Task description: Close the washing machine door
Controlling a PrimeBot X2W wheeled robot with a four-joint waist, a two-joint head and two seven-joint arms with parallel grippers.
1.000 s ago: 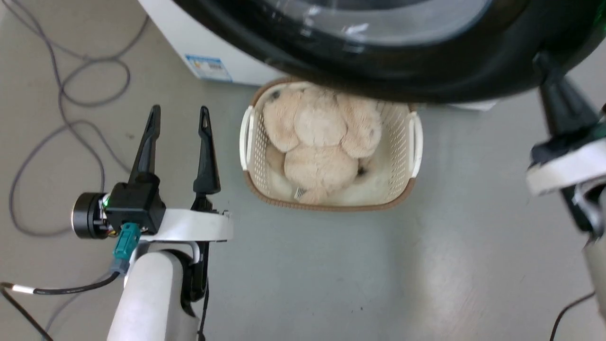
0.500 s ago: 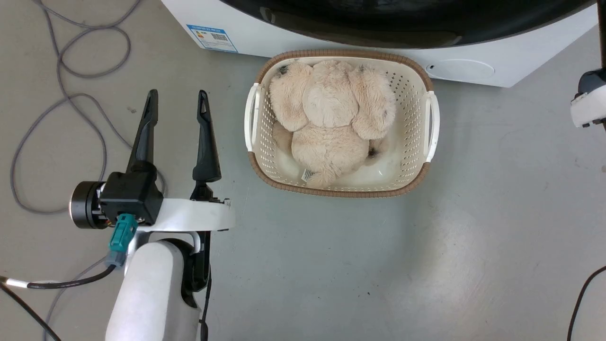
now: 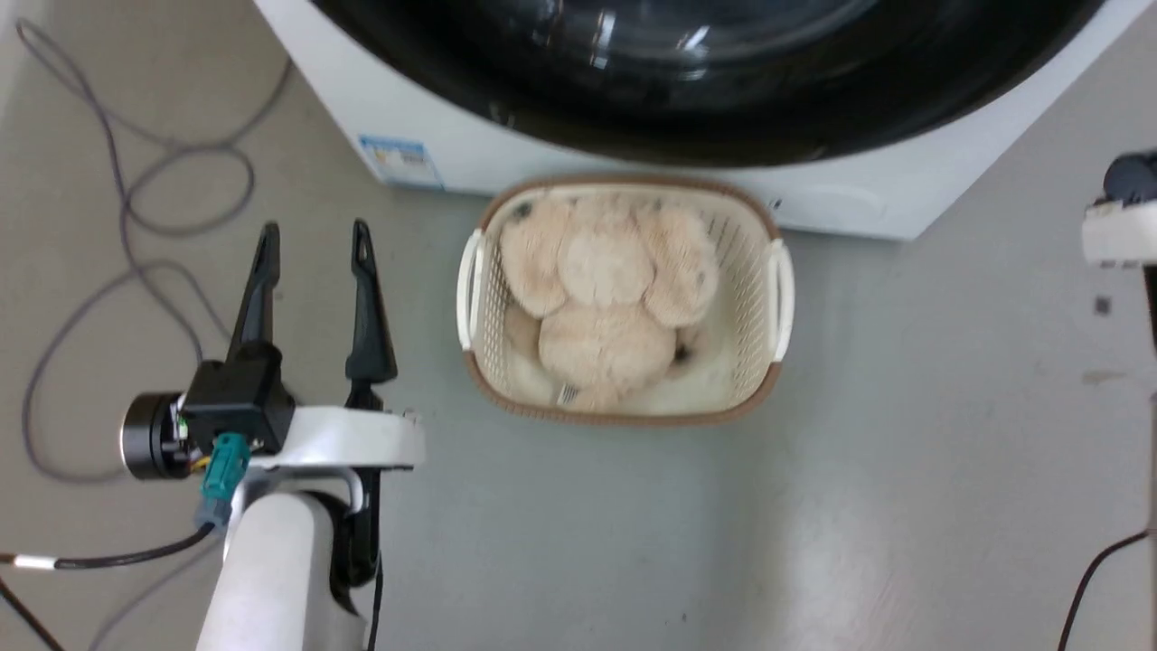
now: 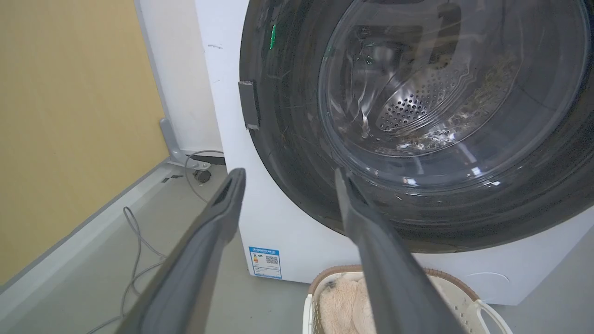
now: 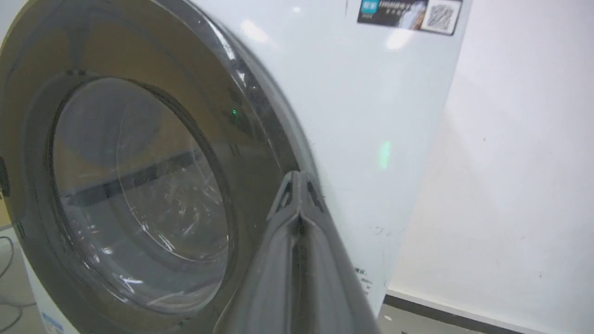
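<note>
Seen from my remote station, the blurred head view cuts off the top of the washing machine door [image 3: 705,127], which lies flat against the white machine front; I cannot tell whether it has latched. My left tool [image 3: 315,231] hangs spread wide, empty, beside the basket [image 3: 470,271]. My right tool [image 5: 297,181] is pressed together, its tip by the door's rim, contact unclear.
</note>
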